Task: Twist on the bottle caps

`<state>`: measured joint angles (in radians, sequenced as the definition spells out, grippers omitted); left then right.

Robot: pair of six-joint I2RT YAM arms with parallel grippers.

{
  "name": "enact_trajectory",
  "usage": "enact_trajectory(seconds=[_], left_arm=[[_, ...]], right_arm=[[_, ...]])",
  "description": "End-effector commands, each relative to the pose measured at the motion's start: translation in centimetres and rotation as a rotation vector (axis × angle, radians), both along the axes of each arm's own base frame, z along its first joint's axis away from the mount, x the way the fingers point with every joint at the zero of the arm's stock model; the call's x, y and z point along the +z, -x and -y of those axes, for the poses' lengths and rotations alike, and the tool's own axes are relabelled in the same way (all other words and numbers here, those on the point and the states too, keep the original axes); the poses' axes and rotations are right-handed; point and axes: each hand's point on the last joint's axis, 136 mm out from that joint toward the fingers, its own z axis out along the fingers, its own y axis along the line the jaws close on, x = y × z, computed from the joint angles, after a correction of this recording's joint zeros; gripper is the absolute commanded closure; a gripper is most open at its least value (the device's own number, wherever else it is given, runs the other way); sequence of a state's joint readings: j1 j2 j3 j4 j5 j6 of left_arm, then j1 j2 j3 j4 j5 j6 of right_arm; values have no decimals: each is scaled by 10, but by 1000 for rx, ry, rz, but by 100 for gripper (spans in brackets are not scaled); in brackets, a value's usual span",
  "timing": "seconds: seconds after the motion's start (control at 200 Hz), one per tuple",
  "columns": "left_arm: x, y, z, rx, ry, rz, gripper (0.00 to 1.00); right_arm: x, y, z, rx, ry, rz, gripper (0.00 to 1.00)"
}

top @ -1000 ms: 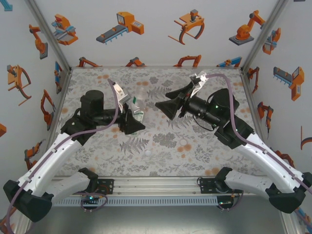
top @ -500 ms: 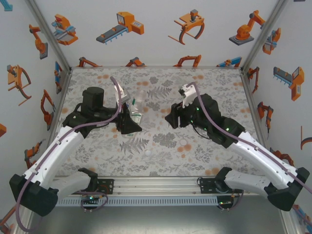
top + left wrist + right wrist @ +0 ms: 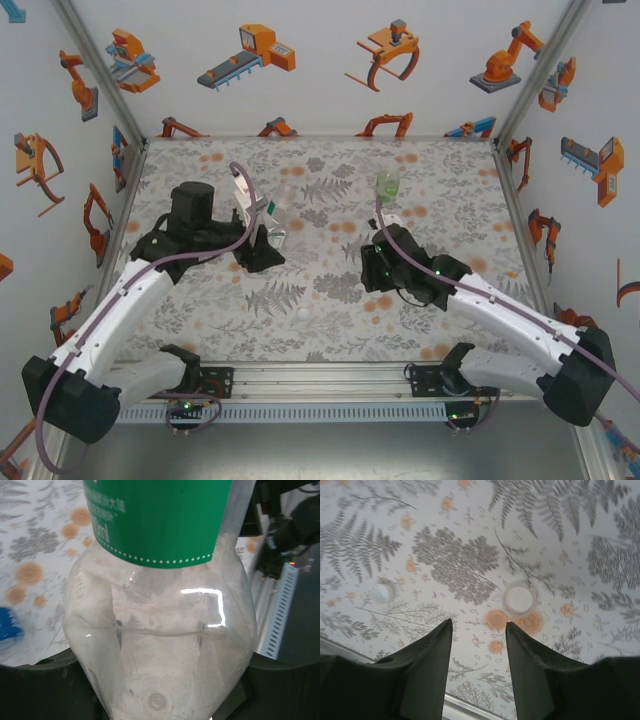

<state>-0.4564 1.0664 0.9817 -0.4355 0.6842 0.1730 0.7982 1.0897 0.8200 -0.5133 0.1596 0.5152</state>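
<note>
The green-labelled bottle [image 3: 160, 630] is cut off at the top edge.

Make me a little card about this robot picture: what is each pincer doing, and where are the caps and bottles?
Left pincer: shut on the green-labelled bottle
Right pincer: open, empty, pointing down at the table
White caps: two, loose on the table, one just ahead of the right pincer's tips
Green-tinted bottle: upright farther back, untouched
</note>
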Motion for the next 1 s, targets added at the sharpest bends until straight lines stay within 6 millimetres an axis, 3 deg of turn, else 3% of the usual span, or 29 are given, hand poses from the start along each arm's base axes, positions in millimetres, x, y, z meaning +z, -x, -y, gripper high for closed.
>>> enact_trajectory(seconds=[0.0, 0.12, 0.265, 0.496, 0.706, 0.991], left_arm=[[-5, -17, -21, 134, -88, 93, 100], [-6, -23, -32, 208, -119, 124, 100], [-6, -25, -42, 262, -138, 151, 100], [-3, -24, -48, 290, -137, 184, 100], [-4, -25, -46, 284, -138, 173, 100], [-5, -25, -46, 283, -136, 166, 100]], right_arm=[[-27, -6, 28, -178, 38, -98, 54], [-49, -7, 25, -162, 58, -173, 42], [-73, -13, 26, -188, 112, -230, 39], [-102, -23, 30, -219, 135, -292, 42], [-119, -24, 20, -187, 124, -336, 43], [-124, -26, 19, -175, 154, -349, 53]])
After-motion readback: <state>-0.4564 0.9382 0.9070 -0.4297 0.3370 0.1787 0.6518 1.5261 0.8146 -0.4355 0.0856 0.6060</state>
